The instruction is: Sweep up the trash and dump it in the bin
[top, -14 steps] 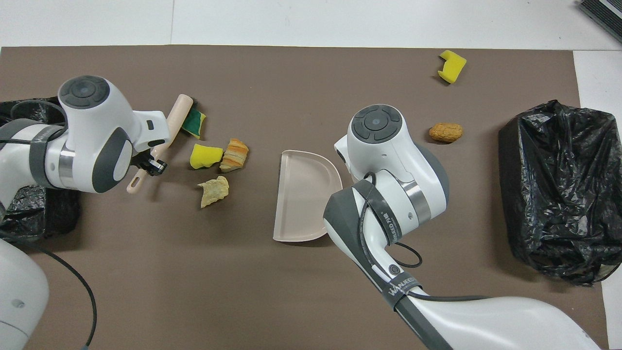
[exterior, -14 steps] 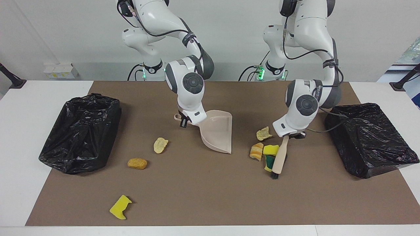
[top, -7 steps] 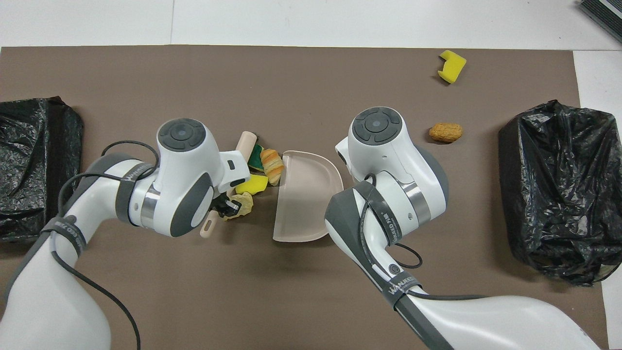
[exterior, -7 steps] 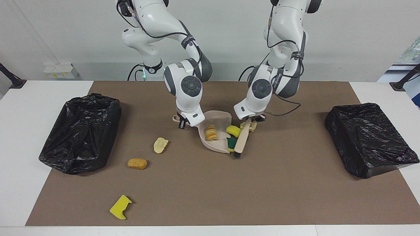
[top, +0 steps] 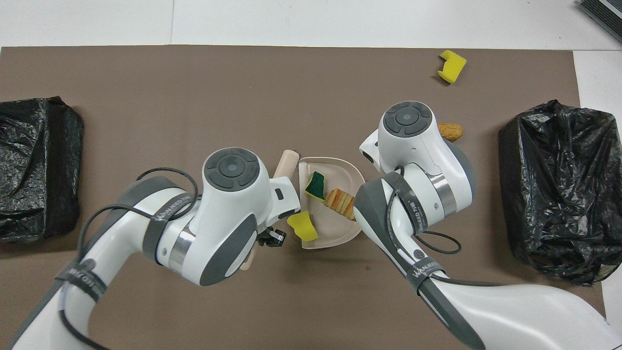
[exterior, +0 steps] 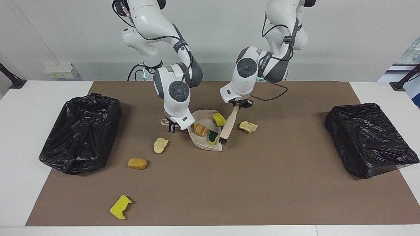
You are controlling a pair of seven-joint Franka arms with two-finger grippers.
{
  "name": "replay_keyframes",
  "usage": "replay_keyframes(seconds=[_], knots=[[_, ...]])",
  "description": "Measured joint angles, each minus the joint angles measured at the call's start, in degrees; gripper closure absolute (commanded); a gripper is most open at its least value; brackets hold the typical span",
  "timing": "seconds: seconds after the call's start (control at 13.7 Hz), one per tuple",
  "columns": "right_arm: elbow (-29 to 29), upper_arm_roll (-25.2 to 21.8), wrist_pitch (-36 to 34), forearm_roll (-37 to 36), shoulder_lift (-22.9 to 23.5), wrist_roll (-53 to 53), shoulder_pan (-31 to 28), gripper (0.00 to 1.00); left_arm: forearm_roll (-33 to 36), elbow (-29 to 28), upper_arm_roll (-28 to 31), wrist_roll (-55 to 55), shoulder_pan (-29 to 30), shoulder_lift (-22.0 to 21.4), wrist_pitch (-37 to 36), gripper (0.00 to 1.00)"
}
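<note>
Three scraps in dustpan, frame centre. Pale scrap missed, beside brush. Three more loose lower left: chip, nugget, yellow chunk. No dumping yet; bins at frame edges. Left tool clamped on brush, right tool clamped on dustpan handle. Overhead: arms hide missed scrap and chip.

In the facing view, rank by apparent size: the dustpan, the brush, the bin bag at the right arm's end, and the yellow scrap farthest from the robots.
1. Bin bag
2. Dustpan
3. Brush
4. Yellow scrap
</note>
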Motion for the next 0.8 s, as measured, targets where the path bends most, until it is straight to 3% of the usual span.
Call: replay_keyframes(seconds=[0.22, 0.44, 0.8], knots=[[-0.78, -0.06, 0.00, -0.44, -1.43, -6.03, -1.17, 1.00, -0.04, -1.54, 0.49, -12.13, 1.49, -4.41, -5.57, 1.00], [-1.99, 0.25, 0.00, -2.17, -2.58, -6.57, -0.42, 1.00, -0.04, -7.67, 0.58, -23.87, 4.14, -6.39, -5.75, 1.00], [-4.31, 0.30, 0.63, -4.17, -3.74, -6.57, 0.39, 1.00, -0.02, -15.79, 0.85, -25.73, 11.68, -8.74, 1.65, 1.00]])
